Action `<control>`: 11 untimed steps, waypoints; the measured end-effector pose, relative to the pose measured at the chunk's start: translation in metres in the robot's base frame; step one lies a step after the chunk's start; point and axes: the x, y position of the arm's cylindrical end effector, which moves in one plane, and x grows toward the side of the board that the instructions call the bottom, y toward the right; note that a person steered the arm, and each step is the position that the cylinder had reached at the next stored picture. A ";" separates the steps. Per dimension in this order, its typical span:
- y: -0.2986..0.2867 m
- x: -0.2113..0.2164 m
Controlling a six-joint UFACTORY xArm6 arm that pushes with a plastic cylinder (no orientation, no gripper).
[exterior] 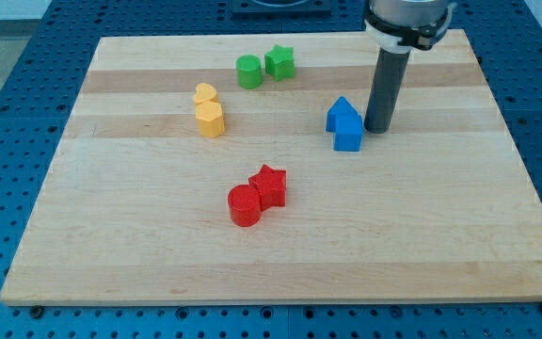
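My tip (378, 129) rests on the wooden board (280, 264) at the view's upper right, just right of two blue blocks. The nearer blue cube (349, 133) sits a small gap from the tip, and a blue block with a pointed top (341, 112) touches it from behind. Whether the tip touches the blue cube is hard to tell; it looks barely apart. Below and to the left lie a red star (270, 185) and a red cylinder (245, 205), touching each other.
Two yellow blocks stand together at the left: a heart-like one (205, 95) and a hexagonal one (211, 119). Near the view's top sit a green cylinder (248, 72) and a green star (279, 62), side by side. A blue perforated table surrounds the board.
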 end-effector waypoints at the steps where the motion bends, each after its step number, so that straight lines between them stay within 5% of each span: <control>1: -0.008 0.003; 5: 0.030 0.003; 11: -0.003 -0.081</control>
